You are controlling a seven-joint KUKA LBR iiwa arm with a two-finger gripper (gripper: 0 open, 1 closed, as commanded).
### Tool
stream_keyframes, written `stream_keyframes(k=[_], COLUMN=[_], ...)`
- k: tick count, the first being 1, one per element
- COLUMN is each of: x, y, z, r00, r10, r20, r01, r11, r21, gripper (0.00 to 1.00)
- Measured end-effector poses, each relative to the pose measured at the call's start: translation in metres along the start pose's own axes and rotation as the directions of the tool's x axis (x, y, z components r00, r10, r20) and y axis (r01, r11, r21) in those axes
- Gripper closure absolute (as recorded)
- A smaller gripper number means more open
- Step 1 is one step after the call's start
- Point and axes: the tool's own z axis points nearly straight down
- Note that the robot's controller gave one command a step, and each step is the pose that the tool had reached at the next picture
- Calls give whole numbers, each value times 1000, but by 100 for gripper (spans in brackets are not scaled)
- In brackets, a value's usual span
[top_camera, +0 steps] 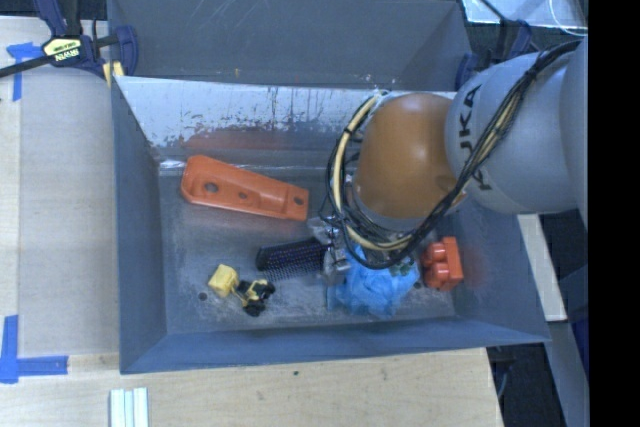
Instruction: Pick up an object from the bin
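My gripper [338, 250] is low in the bin's front middle, mostly hidden under the arm's orange cover. Its metal tip shows just at the right end of a black ribbed brush-like thing [287, 259], which lies flat. Directly below the gripper sits a crumpled blue soft thing [372, 292]. A small orange-red block [441, 262] lies to the right, close by the arm.
A long orange tool-shaped piece [243, 188] lies at the back left of the floor. A small yellow and black toy [238, 287] sits at the front left. The arm and its cables cover the bin's right half.
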Motion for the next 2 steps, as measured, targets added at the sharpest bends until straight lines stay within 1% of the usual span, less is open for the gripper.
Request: stream_keyframes(k=[1, 2], x=[1, 1], y=[0, 0], z=[-42, -89], r00=[1000, 1000], r10=[0, 2], r20=[-6, -7], r01=[0, -2], r11=[1000, 1000], r21=[-1, -1], gripper=[100, 100])
